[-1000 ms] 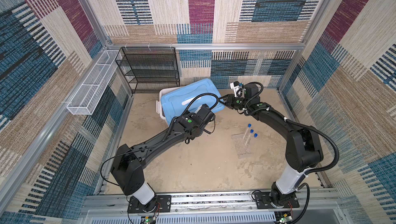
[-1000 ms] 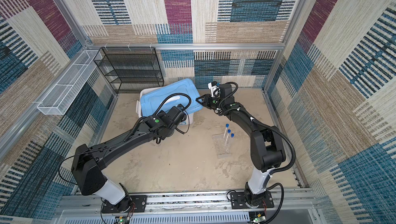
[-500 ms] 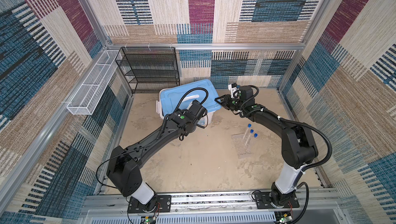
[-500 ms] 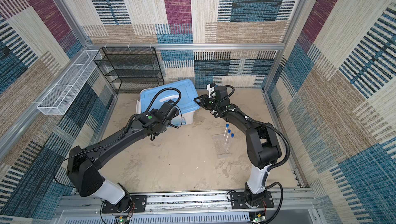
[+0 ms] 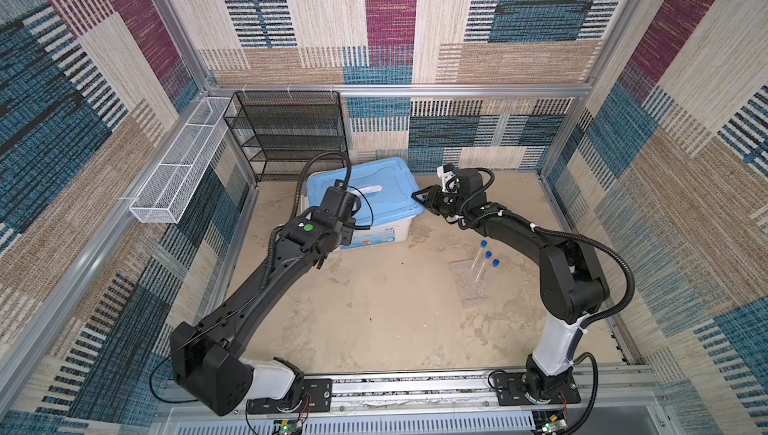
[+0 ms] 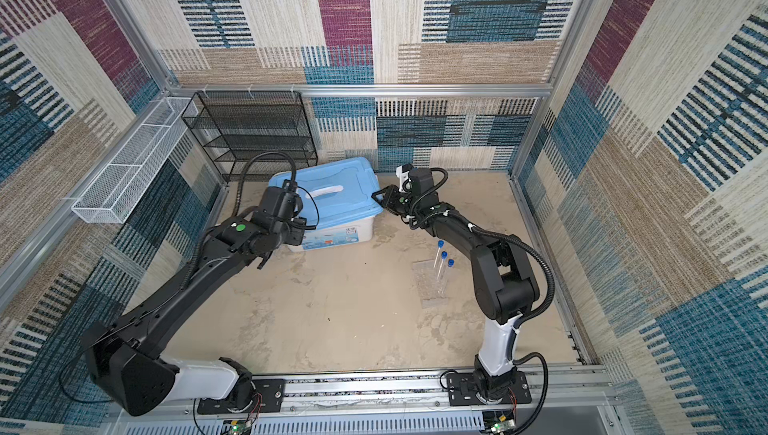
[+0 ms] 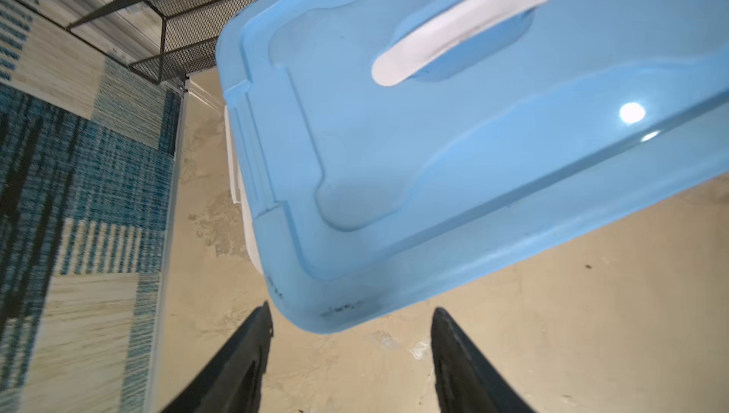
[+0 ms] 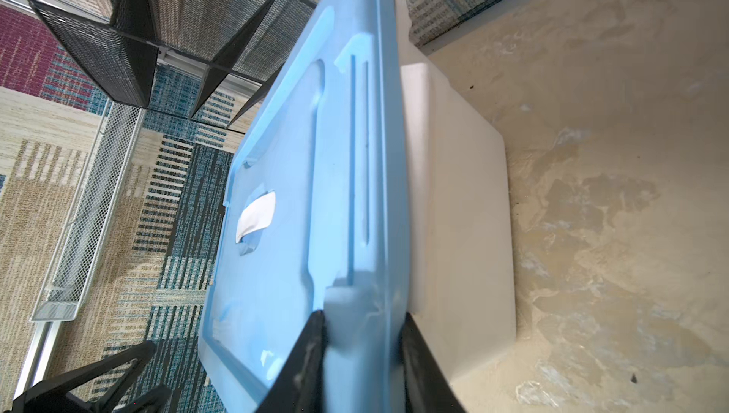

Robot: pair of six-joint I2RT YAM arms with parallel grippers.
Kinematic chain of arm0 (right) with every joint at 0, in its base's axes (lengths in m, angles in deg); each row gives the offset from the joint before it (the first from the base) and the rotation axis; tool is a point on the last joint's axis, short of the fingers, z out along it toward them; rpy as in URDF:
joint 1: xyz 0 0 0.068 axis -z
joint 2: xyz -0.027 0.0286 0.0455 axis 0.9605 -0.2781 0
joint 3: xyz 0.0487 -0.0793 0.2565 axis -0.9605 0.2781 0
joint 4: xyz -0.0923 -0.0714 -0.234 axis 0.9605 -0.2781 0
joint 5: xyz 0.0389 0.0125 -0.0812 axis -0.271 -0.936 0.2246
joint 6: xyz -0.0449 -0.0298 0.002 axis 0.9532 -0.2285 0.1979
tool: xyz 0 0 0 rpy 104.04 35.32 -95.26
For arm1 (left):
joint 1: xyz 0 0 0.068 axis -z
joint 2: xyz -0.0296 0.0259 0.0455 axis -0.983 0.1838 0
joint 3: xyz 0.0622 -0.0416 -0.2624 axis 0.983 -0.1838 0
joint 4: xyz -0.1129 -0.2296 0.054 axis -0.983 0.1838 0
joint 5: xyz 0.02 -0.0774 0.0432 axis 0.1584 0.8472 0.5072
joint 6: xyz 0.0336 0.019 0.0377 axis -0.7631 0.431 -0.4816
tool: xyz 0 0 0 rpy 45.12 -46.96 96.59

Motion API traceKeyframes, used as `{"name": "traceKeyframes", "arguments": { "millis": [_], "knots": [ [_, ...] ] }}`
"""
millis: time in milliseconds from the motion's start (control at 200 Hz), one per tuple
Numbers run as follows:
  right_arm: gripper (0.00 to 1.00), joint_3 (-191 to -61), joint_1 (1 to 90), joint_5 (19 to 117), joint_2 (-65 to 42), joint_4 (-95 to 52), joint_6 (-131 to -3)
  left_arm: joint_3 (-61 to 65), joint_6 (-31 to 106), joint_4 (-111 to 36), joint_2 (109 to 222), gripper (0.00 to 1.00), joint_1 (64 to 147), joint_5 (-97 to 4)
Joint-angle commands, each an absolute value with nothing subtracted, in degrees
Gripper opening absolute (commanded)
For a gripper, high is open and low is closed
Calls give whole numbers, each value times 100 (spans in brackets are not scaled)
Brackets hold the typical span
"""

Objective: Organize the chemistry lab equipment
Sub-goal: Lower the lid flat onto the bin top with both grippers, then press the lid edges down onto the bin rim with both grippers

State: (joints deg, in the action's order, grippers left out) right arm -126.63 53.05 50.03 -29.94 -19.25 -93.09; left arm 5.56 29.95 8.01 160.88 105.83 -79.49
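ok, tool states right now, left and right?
Left tool: open, empty, by a corner of the light-blue lid.
Right tool: closed on the light-blue lid's edge.

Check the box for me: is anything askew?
Yes. The lid sits crooked on the box, overhanging its rim at the right end, where the right gripper clamps its edge. The left gripper hangs open by the near corner.

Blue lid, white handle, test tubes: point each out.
blue lid (image 7: 434, 162): left wrist view, flat top surface.
white handle (image 7: 465, 24): left wrist view, middle of the bar.
test tubes (image 5: 488, 254): a top view, middle tube's cap.
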Motion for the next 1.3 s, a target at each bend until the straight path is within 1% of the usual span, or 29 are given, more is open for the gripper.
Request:
{"name": "traceKeyframes", "arguments": {
  "millis": [0, 130, 336, 406, 491, 611, 726, 851, 931, 992, 1067, 1157, 1227, 1297],
  "knots": [
    [32, -12699, 5292, 5277, -3023, -1885, -9067, 544, 3574, 517, 15955, 66, 10122, -6947],
    [33, -12681, 5292, 5176, -3069, -1819, -9074, 486, 3812, 273, 16072, 66, 9466, -6708],
    [41, -12704, 5292, 5155, -3102, -1750, -9009, 604, 4057, -286, 16365, 66, 8548, -6217],
    [42, -12720, 5289, 5122, -3130, -1716, -9008, 646, 3919, -498, 16527, 66, 8508, -6223],
    [42, -12716, 5293, 5130, -3139, -1661, -9001, 648, 3799, -720, 16827, 67, 8410, -5863],
    [42, -12768, 5293, 5164, -3148, -1673, -8952, 515, 3784, -1019, 17070, 67, 8340, -5773],
    [48, -12923, 5293, 5056, -3196, -1798, -8894, 535, 3750, -1035, 17189, 67, 8328, -5864],
    [48, -13070, 5298, 5030, -3271, -1959, -8815, 582, 3739, -989, 17387, 68, 8268, -5946],
    [48, -13111, 5280, 5035, -3310, -2004, -8792, 557, 3790, -1104, 17466, 68, 8216, -5694],
    [49, -13158, 5267, 5057, -3332, -2092, -8738, 441, 3849, -1314, 17459, 65, 8214, -5527],
    [49, -13216, 5241, 5089, -3333, -2203, -8664, 457, 3922, -1265, 17474, 62, 8215, -5589],
    [52, -13354, 5161, 5290, -3307, -2427, -8483, 479, 3934, -1191, 17517, 62, 8193, -5659],
    [56, -13450, 5117, 5343, -3305, -2543, -8414, 433, 3965, -1252, 17543, 61, 8140, -5449],
    [57, -13575, 5108, 5299, -3378, -2635, -8393, 321, 4034, -1372, 17525, 60, 8111, -5298]
  ]
}}
